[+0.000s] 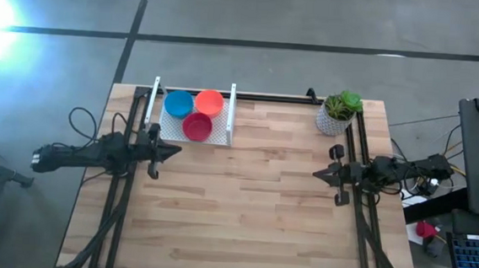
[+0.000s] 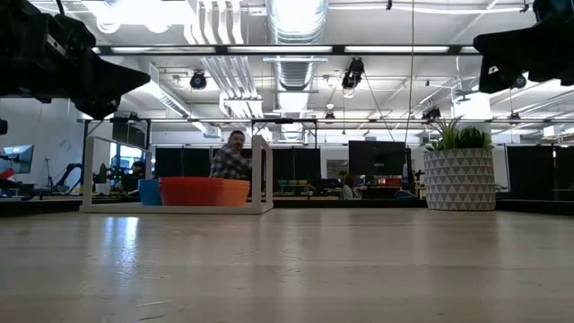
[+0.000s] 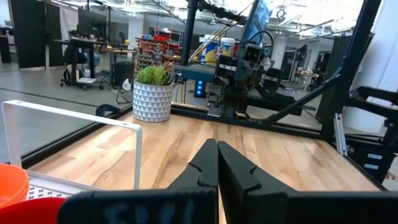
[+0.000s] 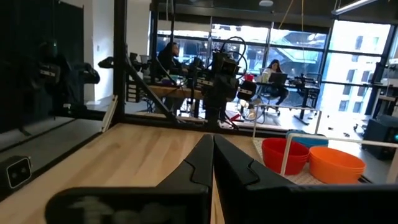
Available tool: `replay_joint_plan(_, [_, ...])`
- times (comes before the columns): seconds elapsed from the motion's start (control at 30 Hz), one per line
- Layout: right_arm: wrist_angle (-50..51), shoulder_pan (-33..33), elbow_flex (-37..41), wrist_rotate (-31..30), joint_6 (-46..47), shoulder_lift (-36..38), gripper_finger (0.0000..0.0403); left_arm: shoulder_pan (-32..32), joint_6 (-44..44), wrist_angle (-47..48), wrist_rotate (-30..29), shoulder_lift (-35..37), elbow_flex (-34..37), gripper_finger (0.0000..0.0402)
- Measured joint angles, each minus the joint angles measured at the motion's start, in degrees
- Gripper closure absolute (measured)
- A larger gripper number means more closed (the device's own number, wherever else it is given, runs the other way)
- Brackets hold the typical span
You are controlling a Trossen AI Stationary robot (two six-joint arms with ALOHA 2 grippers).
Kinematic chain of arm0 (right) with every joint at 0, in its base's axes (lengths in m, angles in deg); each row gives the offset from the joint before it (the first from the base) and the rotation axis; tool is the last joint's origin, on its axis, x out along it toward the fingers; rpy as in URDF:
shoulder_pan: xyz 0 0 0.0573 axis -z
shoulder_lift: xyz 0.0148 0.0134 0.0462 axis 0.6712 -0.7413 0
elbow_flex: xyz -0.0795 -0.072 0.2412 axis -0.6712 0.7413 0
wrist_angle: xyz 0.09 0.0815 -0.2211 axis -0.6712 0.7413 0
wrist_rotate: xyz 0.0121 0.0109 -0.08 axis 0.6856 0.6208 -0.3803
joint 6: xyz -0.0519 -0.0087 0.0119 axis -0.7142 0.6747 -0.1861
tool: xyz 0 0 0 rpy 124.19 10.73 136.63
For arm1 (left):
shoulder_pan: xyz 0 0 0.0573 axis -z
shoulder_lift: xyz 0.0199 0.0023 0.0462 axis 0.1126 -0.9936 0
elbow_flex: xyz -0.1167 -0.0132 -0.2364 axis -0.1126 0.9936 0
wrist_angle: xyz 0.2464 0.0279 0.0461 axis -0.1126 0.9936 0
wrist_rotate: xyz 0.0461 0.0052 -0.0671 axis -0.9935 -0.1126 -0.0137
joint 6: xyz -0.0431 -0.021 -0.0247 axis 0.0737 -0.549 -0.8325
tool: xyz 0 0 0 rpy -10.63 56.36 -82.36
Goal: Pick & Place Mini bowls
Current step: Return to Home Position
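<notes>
Three mini bowls sit in a white tray [image 1: 222,137] at the table's far left: a blue one [image 1: 178,104], an orange one [image 1: 209,102] and a red one [image 1: 197,127]. The right wrist view shows them as red [image 4: 285,154], orange [image 4: 336,164] and blue [image 4: 309,139]. My left gripper [image 1: 176,152] is shut and level near the table's left edge, just in front of the tray, touching nothing. My right gripper [image 1: 317,174] is shut and level near the right edge, holding nothing.
A white patterned pot [image 1: 335,120] with a green plant stands at the table's far right corner. The tray has upright white wire frames [image 1: 232,108] at its sides. The wide middle and near part of the wooden table [image 1: 242,219] lies between the arms.
</notes>
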Motion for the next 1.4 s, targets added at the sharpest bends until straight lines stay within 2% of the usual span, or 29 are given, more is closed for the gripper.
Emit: replay_joint_plan(1.4, [-0.02, -0.01, -0.02, 0.00, -0.48, -0.02, 0.0394, 0.00, -0.09, 0.02, 0.02, 0.00, 0.09, 0.0402])
